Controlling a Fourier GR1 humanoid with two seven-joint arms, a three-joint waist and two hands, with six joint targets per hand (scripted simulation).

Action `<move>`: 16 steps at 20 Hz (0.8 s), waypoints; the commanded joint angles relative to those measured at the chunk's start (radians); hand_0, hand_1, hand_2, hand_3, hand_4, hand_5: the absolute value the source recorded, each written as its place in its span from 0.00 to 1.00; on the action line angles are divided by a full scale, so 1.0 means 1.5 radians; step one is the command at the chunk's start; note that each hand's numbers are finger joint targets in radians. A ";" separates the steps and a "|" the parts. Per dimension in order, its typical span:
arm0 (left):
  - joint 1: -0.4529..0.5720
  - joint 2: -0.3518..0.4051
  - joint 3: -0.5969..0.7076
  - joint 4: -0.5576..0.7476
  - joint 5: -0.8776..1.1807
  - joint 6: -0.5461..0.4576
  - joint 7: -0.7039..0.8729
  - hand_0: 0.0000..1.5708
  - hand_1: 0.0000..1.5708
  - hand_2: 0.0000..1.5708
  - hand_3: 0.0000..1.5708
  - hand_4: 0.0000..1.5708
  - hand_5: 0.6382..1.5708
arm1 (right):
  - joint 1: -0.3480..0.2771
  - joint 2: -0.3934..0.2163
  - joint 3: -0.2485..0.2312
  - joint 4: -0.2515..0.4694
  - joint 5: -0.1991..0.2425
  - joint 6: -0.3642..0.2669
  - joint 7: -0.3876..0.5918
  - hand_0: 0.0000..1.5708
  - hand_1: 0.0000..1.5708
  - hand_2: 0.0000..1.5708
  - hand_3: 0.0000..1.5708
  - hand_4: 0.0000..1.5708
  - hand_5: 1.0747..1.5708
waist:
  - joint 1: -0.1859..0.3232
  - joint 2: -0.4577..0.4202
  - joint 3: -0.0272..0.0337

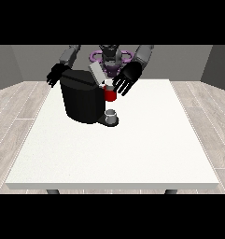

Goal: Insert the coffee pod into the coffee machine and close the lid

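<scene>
A black coffee machine (81, 100) stands on the white table (132, 149) at the far left of centre. Its grey lid (96, 73) is raised and tilted up. The machine's red front part (109, 94) holds a small white pod (108, 83) at its top. A grey cup (111, 115) sits on the machine's base below. The hand at the view's right (126, 79) hovers just right of the pod with its fingers spread, holding nothing. The hand at the view's left (55, 74) hangs behind the machine's left side, fingers relaxed.
The table's near and right parts stretch wide in front of the machine. The robot's torso (110, 58) is behind the machine at the table's far edge. Wooden floor surrounds the table.
</scene>
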State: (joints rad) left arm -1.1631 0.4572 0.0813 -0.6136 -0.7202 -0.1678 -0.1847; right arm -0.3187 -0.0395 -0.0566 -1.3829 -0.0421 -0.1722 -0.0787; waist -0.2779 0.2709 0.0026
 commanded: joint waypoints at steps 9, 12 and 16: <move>0.007 -0.006 -0.013 0.007 -0.026 -0.023 0.005 0.00 0.00 0.00 0.00 0.00 1.00 | 0.023 0.025 0.033 0.005 0.026 -0.042 0.009 0.00 0.00 0.00 0.00 0.22 1.00 | 0.010 -0.029 -0.0017; 0.004 -0.017 -0.020 -0.016 -0.022 -0.053 0.008 0.00 0.00 0.00 0.00 0.00 1.00 | -0.005 -0.020 -0.035 0.054 -0.006 -0.014 0.008 0.00 0.00 0.00 0.00 0.22 1.00 | 0.042 -0.043 -0.0015; 0.005 -0.023 -0.021 -0.023 -0.027 -0.064 0.036 0.00 0.00 0.00 0.00 0.00 1.00 | 0.020 -0.015 -0.026 0.068 0.001 -0.014 0.008 0.00 0.00 0.00 0.00 0.24 1.00 | 0.050 -0.077 -0.0014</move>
State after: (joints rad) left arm -1.1426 0.4326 0.0562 -0.6287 -0.7592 -0.2235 -0.1615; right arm -0.2941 -0.0497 -0.0765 -1.3257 -0.0365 -0.1952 -0.0676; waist -0.2325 0.1965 0.0003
